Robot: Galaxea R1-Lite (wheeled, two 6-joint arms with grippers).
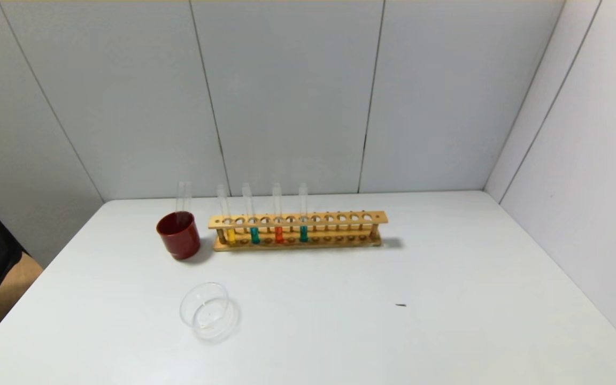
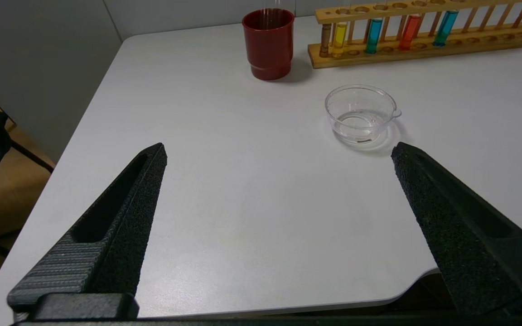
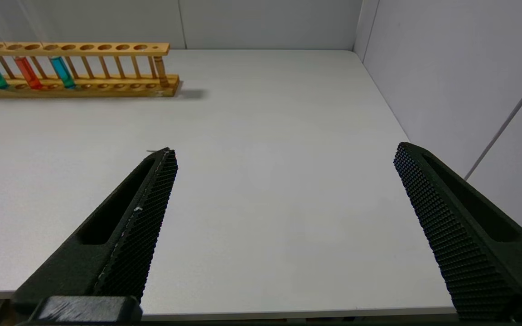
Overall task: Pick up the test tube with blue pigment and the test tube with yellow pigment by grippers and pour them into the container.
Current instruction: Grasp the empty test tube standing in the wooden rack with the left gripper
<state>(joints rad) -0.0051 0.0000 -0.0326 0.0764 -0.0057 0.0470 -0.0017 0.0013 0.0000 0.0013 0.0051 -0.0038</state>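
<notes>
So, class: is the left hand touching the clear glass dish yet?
Apart. The left wrist view shows the open left hand short of the container, with bare white table showing between each finger and the dish.

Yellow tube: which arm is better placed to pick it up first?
Probably left. The yellow tube stands at the rack's left end. The open left end effector sees it ahead, past the dish. The open right end effector faces bare table right of the rack.

The left gripper (image 2: 279, 151) is held high at the near edge with its two black fingers (image 2: 120, 217) spread wide apart, gripping nothing. The right gripper (image 3: 283, 151) is sitting likewise, fingers (image 3: 451, 226) splayed wide. Neither arm is showing in the head view.
</notes>
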